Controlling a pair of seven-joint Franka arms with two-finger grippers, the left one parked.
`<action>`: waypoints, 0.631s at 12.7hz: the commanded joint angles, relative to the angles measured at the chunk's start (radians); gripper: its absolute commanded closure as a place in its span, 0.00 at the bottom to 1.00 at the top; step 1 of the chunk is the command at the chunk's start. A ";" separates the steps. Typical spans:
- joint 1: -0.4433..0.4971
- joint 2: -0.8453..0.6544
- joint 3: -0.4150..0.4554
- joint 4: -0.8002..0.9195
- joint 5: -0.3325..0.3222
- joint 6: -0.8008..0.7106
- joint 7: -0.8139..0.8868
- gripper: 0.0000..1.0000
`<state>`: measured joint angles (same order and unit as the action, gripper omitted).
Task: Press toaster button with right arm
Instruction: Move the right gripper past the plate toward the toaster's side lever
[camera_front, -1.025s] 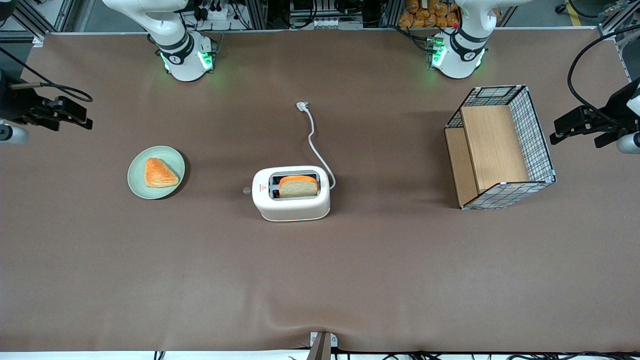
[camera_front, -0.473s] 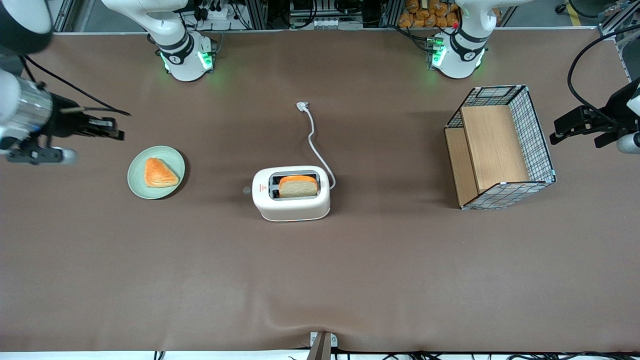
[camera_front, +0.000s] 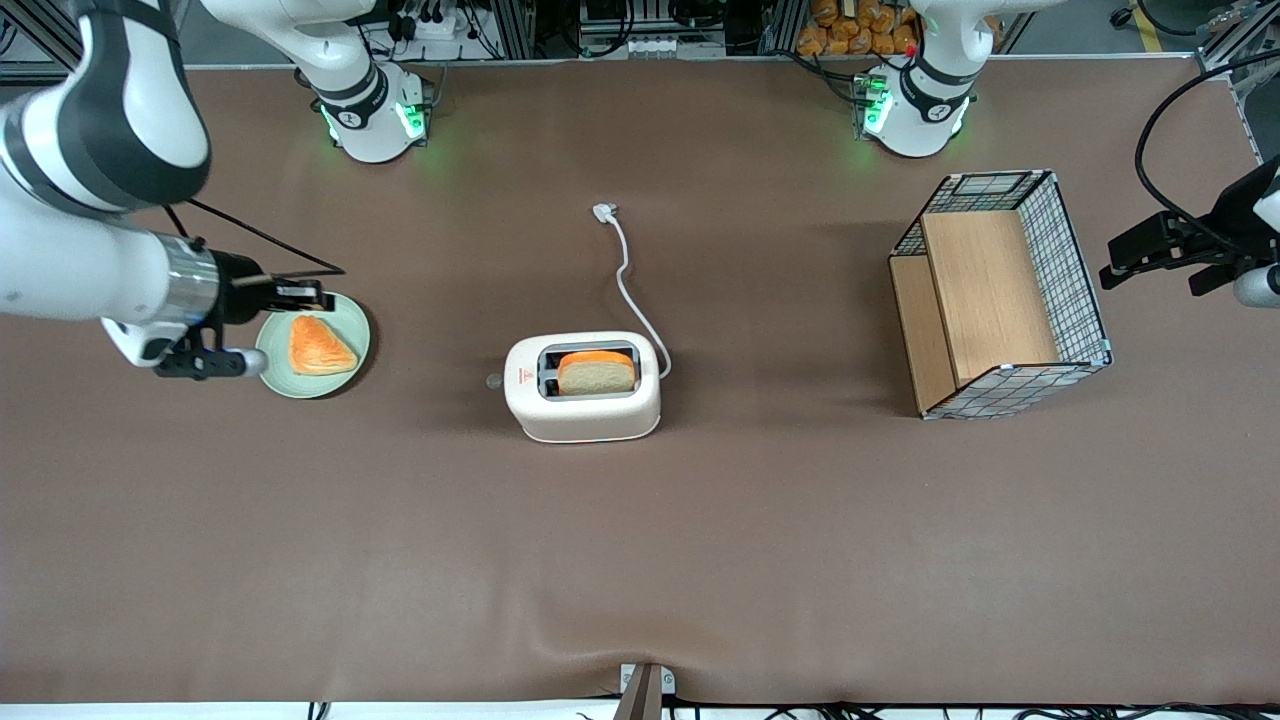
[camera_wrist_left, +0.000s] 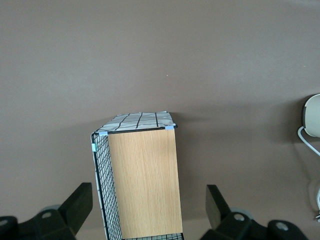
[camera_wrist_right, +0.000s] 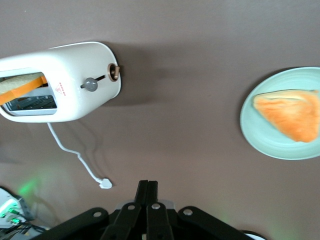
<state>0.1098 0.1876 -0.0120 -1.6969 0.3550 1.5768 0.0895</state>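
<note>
The white toaster (camera_front: 583, 388) stands mid-table with a bread slice (camera_front: 596, 372) in one slot and its white cord (camera_front: 625, 270) trailing toward the arm bases. The toaster button (camera_front: 493, 380) is a small grey knob sticking out of the short end that faces the working arm. The right wrist view shows the toaster (camera_wrist_right: 75, 75) and the button (camera_wrist_right: 90, 84) on its end face. The right arm's black gripper (camera_front: 300, 296) is shut and empty. It hovers over the edge of a green plate (camera_front: 275, 375), well apart from the button; its shut fingertips (camera_wrist_right: 148, 184) point mostly down at the table.
The green plate holds an orange pastry (camera_front: 320, 345) and lies between the gripper and the toaster, toward the working arm's end. A wire-and-wood basket (camera_front: 1000, 290) stands toward the parked arm's end and also shows in the left wrist view (camera_wrist_left: 142, 180). The cord's plug (camera_wrist_right: 105, 184) lies on the cloth.
The right arm has swung in from the table's end toward the toaster, and its gripper is now over the plate's edge. The toaster, plate and basket have not moved.
</note>
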 joint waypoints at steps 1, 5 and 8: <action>0.005 0.055 -0.005 0.002 0.091 0.041 0.004 1.00; 0.056 0.121 -0.005 0.000 0.122 0.158 0.007 1.00; 0.096 0.179 -0.005 0.000 0.182 0.263 0.004 1.00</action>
<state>0.1750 0.3370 -0.0102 -1.6988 0.4976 1.7855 0.0898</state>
